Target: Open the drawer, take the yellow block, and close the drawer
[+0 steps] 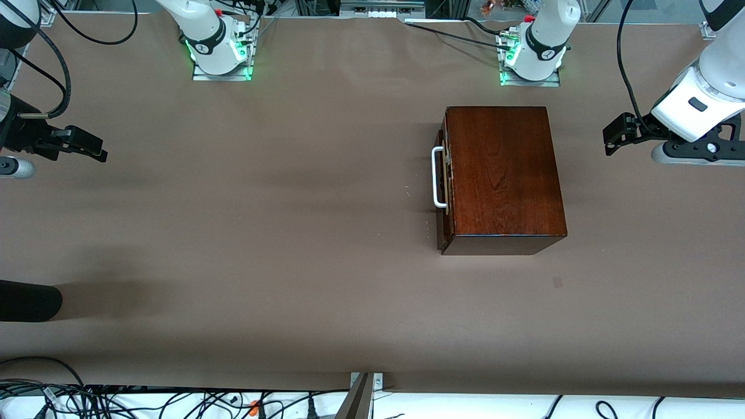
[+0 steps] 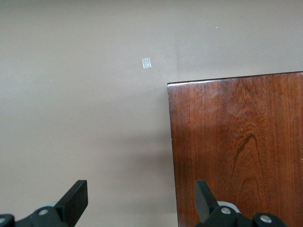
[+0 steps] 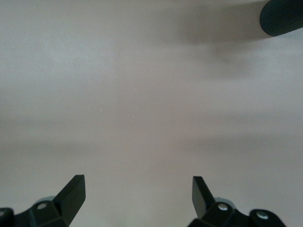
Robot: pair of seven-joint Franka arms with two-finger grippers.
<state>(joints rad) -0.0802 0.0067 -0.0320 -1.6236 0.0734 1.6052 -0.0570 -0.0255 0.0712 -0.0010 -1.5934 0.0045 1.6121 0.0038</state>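
The dark reddish-brown wooden box point(image 1: 503, 169) stands on the table toward the left arm's end. Its drawer looks shut, with the white bar handle point(image 1: 437, 177) facing the right arm's end. The yellow block is hidden. My left gripper point(image 1: 616, 135) is open and empty, up in the air just off the box's end away from the handle. In the left wrist view point(image 2: 141, 198) part of the box top point(image 2: 236, 151) lies under one fingertip point(image 2: 203, 194). My right gripper point(image 1: 93, 148) is open and empty over bare table at the right arm's end, as the right wrist view point(image 3: 138, 196) shows.
A black rounded object point(image 1: 29, 301) reaches in at the right arm's end, nearer the front camera; it also shows in the right wrist view point(image 3: 281, 16). A small tape patch point(image 1: 557, 282) lies on the table nearer the front camera than the box. Cables point(image 1: 116, 401) run along the front edge.
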